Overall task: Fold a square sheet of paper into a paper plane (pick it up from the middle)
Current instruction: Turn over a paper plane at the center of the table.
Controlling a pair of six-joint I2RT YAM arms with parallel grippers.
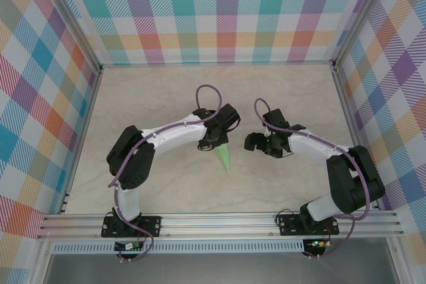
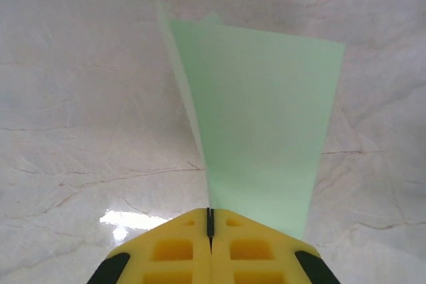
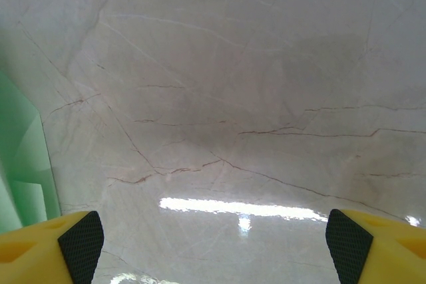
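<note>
Along the near edge of the table, a silver aluminium rail [image 1: 219, 221] is carrying the black bases of both arms, and the two white and black arms are bending inward toward the middle of the pale, marble-patterned tabletop [image 1: 153, 91]. Just beyond the rail, the pale mint-green paper plane [image 1: 224, 158], a slim folded dart, is pointing its sharp tip back toward the bases, while its wider end is running up under the left gripper [image 1: 213, 144]. Seen from the left wrist, the left gripper [image 2: 210, 221] is pressing its yellow fingers [image 2: 180, 247] tightly together on the edge of the paper plane [image 2: 266, 118], which is fanning out away from them over the marble; whether it is touching the surface cannot be told. Just beside it, the right gripper [image 1: 252, 142] is hanging apart from the plane and holding nothing. Seen from the right wrist, the right gripper [image 3: 214, 241] is standing wide, its black-padded yellow fingertips [image 3: 81, 244] spread to either side, with the green plane [image 3: 23, 164] showing at the left edge. Farther off, bare tabletop is stretching to the pastel plaid wall panels [image 1: 219, 11] enclosing the far side.
</note>
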